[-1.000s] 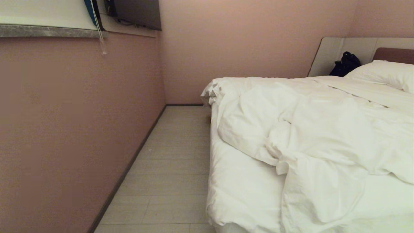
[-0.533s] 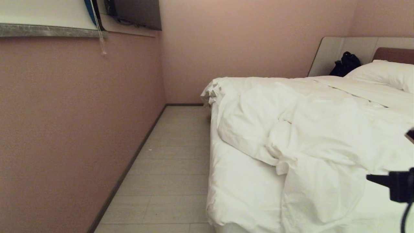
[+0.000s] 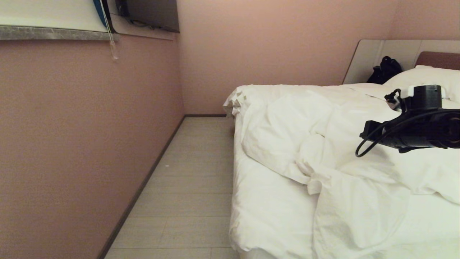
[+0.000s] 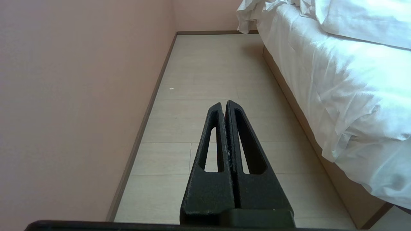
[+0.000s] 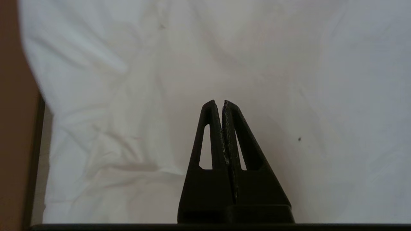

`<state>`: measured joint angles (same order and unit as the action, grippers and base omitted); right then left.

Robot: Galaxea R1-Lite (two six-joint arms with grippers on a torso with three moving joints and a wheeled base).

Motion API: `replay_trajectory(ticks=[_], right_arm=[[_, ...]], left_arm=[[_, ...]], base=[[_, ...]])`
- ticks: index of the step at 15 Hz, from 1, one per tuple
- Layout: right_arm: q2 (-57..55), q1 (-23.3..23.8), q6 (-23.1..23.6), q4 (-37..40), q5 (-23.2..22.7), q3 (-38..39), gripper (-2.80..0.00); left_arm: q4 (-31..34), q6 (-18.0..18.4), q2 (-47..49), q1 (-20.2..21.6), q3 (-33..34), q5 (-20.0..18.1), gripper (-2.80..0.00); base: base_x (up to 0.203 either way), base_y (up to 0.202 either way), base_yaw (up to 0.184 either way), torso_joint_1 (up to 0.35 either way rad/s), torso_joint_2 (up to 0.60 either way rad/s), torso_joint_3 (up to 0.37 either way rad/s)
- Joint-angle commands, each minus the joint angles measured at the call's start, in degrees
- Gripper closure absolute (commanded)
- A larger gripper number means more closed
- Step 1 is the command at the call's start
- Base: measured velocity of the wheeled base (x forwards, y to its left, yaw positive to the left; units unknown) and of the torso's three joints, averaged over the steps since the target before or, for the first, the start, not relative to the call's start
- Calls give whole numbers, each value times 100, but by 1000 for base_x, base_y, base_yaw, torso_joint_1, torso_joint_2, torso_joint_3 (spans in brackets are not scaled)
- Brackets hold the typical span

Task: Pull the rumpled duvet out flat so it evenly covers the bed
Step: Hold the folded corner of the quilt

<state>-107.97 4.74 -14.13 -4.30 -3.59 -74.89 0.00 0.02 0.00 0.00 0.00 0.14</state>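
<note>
**Right end effector above the bunched duvet**

The duvet point(image 3: 345, 144) lay rumpled on the bed point(image 3: 266, 212), heaped toward the headboard side and the middle, with bare sheet showing at the near corner. The right end effector point(image 5: 223, 102) hung over the white folds, clenched on nothing and clear of the fabric. The left end effector point(image 4: 223, 104), also clenched and empty, pointed level along the narrow aisle between the bed and the pink wall point(image 3: 86, 136). A pillow point(image 3: 427, 77) sat at the head end, and a black bag point(image 3: 384, 70) leaned against the pale headboard panel point(image 3: 363, 59) just beside it. A grey ledge point(image 3: 54, 33) ran along the wall.
</note>
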Motion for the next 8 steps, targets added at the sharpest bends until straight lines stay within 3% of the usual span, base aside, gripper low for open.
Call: replay_trajectory(ticks=[1,6,8], right_arm=[[-169,-9,-280,841,-4,-80,0],[666,-246,-466,1890,-38,6,0],[982,-524,-609,2307,-33,499,0]], left_arm=[[0,-2,0,0,0,4,0],[0,-2,0,0,0,4,0],[0,-2,0,0,0,4,0]], base=[[0,0,0,0,0,0],[0,0,0,0,0,0],[0,0,0,0,0,0]])
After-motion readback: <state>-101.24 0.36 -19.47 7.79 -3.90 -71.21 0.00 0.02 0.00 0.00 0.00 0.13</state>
